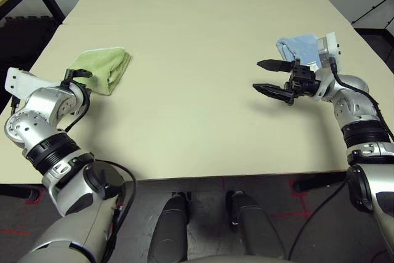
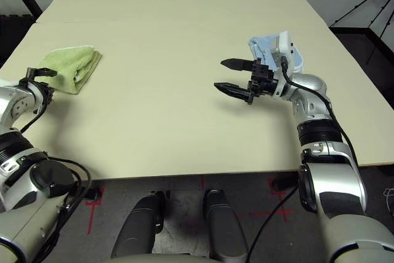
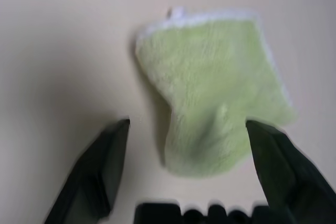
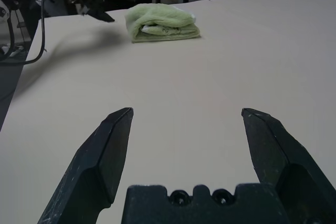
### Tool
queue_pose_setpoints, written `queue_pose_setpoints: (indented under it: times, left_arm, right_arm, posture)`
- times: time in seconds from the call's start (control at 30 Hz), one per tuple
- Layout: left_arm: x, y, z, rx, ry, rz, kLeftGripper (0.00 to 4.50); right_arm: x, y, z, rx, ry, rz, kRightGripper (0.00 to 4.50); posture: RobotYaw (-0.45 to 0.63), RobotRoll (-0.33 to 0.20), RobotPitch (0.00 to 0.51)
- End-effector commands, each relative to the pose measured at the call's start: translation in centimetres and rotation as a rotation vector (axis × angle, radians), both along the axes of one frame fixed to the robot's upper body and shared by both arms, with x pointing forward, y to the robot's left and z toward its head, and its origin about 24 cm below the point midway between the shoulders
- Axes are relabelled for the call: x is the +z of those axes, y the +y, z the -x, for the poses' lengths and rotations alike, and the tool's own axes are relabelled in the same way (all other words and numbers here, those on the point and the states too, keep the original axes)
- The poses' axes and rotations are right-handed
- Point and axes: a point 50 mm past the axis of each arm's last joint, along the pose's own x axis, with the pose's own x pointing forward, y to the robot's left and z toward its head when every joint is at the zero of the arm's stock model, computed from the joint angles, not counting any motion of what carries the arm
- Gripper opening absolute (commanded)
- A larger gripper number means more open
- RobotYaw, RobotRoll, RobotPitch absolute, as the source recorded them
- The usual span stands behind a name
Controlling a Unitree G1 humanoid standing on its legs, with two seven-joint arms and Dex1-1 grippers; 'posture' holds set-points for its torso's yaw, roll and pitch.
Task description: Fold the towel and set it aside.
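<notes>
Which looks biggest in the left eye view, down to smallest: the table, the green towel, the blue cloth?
1. Table, by far the largest.
2. Green towel.
3. Blue cloth, though the right arm hides part of it, so its full size is uncertain.

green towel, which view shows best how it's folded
The right wrist view: it sees the towel from the side, so the stacked layers and the rounded fold show. The left wrist view looks down on its top face and white edging. The two eye views show it small, lying near the table's left edge.
</notes>
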Motion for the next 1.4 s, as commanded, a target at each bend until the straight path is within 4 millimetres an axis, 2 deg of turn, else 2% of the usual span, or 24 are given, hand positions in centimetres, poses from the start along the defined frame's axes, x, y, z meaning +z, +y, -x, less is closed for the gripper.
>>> queue_pose_setpoints:
  times: [0.03, 0.17, 0.27, 0.37, 0.47, 0.6, 0.7, 0.8, 0.93, 1.17, 1.4]
  left_arm:
    - [3.4, -2.1, 0.5, -0.071, -0.117, -0.063, 4.48]
    - [5.3, -5.2, 0.0, -0.381, -0.214, -0.284, 4.48]
    - [5.0, -5.9, -0.1, -0.568, -0.119, -0.704, 4.48]
    - [4.2, -6.5, -0.9, -0.7, -0.193, -0.918, 4.48]
    - [3.0, -6.1, -1.8, -0.76, -0.326, -1.022, 4.48]
    - [0.7, -5.7, -3.5, -0.808, -0.424, -1.007, 4.48]
    - [-0.3, -5.2, -5.4, -0.728, -0.473, -1.063, 4.48]
    - [-1.1, -4.5, -6.8, -0.581, -0.49, -1.133, 4.48]
    - [-2.2, -3.9, -7.8, -0.507, -0.476, -1.148, 4.48]
    - [-3.8, -1.0, -7.6, -0.445, -0.318, -1.206, 4.48]
    - [-4.5, -0.1, -6.6, -0.516, -0.388, -1.212, 4.48]
  right_arm:
    - [-0.3, 0.3, -0.1, 0.01, 0.009, 0.01, 4.5]
    - [-0.1, 0.5, -0.3, 0.003, 0.004, 0.0, 4.5]
    - [0.1, 0.5, -0.6, -0.035, -0.01, -0.002, 4.5]
    - [0.3, 0.6, -1.5, -0.214, -0.037, -0.065, 4.5]
    - [0.4, 0.5, -2.7, -0.447, -0.02, -0.212, 4.5]
    - [0.3, 0.4, -3.8, -0.725, -0.044, -0.322, 4.5]
    - [0.4, -0.1, -4.5, -0.889, -0.049, -0.394, 4.5]
    - [0.1, -0.6, -4.8, -0.976, -0.075, -0.391, 4.5]
    - [-0.7, -1.2, -4.9, -1.02, -0.085, -0.324, 4.5]
    - [-1.7, -4.6, -4.5, -1.16, -0.039, -0.263, 4.5]
    - [-2.0, -5.8, -3.8, -1.128, -0.039, -0.322, 4.5]
  posture:
    - [0.06, 0.0, 0.159]
    - [0.07, 0.0, 0.155]
    - [0.06, 0.0, 0.155]
    - [0.05, 0.0, 0.159]
    - [0.05, 0.0, 0.163]
    - [0.03, 0.0, 0.168]
    - [0.01, 0.0, 0.163]
    - [0.0, 0.0, 0.16]
    - [-0.01, 0.0, 0.152]
    - [-0.03, 0.0, 0.146]
    - [-0.05, 0.0, 0.144]
